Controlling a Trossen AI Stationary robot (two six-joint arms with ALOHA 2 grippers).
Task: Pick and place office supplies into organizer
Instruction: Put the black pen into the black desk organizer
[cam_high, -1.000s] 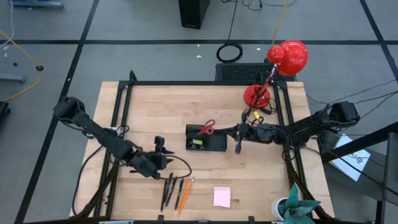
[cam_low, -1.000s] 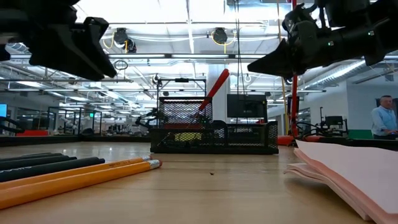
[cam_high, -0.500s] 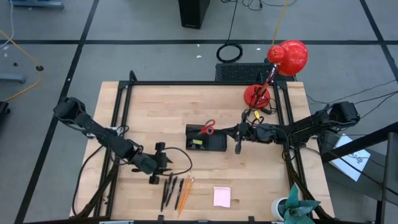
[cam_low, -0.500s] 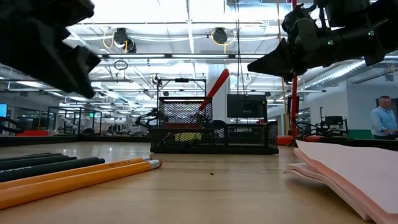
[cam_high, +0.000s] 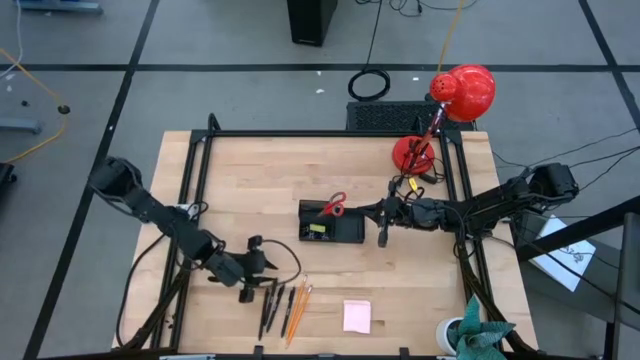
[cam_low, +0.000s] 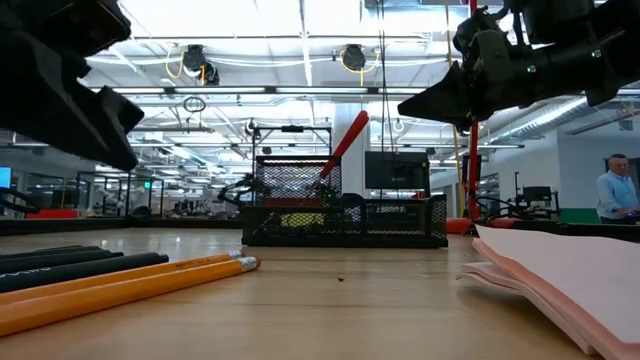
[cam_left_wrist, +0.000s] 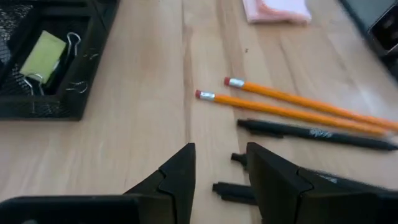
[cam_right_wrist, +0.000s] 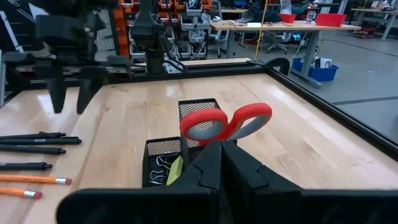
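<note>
Tabletop holds two pencils (cam_left_wrist: 292, 106), four pens (cam_left_wrist: 314, 134)

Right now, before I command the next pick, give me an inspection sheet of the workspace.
Surface: wooden table, inside a black frame.
Job's things: organizer mid-table, holding red-handled scissors, clips and a yellow item; dark pens, pencils and pink sticky pad lie near the front edge.
Clutter: red desk lamp at the back right.
Grippers: left end effector open, above the pens; right end effector shut, beside the organizer.
Cables: one loops behind the left end effector.
Surroundings: person at far right in low view.
</note>
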